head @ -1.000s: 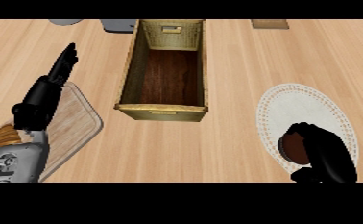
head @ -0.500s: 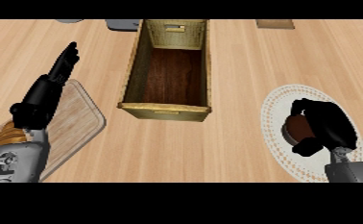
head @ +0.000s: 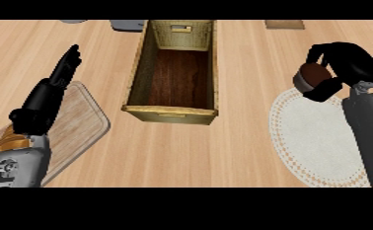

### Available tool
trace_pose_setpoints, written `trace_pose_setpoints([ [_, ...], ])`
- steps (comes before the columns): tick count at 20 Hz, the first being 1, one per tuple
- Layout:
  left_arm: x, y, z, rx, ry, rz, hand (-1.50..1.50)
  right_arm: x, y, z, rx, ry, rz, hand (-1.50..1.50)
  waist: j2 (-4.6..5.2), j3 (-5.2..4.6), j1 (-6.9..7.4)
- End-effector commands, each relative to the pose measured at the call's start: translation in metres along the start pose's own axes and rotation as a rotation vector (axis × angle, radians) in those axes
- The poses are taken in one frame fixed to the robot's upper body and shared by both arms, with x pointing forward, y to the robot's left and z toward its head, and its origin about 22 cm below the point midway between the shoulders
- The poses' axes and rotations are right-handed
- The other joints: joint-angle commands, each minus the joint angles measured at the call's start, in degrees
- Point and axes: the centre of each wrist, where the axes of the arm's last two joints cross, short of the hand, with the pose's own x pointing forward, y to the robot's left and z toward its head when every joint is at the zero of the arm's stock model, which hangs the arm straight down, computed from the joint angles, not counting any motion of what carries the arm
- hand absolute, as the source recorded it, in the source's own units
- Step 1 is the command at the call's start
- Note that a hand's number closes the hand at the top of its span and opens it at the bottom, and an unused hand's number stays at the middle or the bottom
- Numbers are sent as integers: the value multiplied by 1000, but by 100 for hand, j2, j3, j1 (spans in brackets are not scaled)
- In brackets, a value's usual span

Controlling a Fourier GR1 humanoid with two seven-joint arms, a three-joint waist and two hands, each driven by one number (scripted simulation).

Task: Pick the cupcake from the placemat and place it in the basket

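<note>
Light wood bench [head: 241,51]. Long open wicker basket [head: 134,73] sits on it, dark wood floor inside. Right of basket, well apart: round white placemat [head: 313,145]. Left of basket: pale wooden board [head: 76,125] with rounded corner. Beyond basket at far edge: grey item [head: 128,24] just left, brown flat item [head: 284,24] to right.

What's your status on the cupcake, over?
Right hand shut on brown cupcake, clear of round white placemat. Left hand open, resting. Woven wicker basket holds nothing; path unobstructed.
</note>
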Motion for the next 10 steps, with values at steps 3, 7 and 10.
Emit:
trace_pose_setpoints([
  [3, -4, 8, 2, -1, 6, 4, 0, 17, -80, -8, -300, -142, -331, 150, -22, 3, -57],
  [7, -1, 7, 6, -4, 22, 2, 0, 51, -110, -5, -358, -312, -595, 150, -73, 3, -68],
  [10, -5, 1, 10, 15, 24, -5, 0, 50, -157, 7, -389, -392, -622, 150, -53, -1, -113],
])
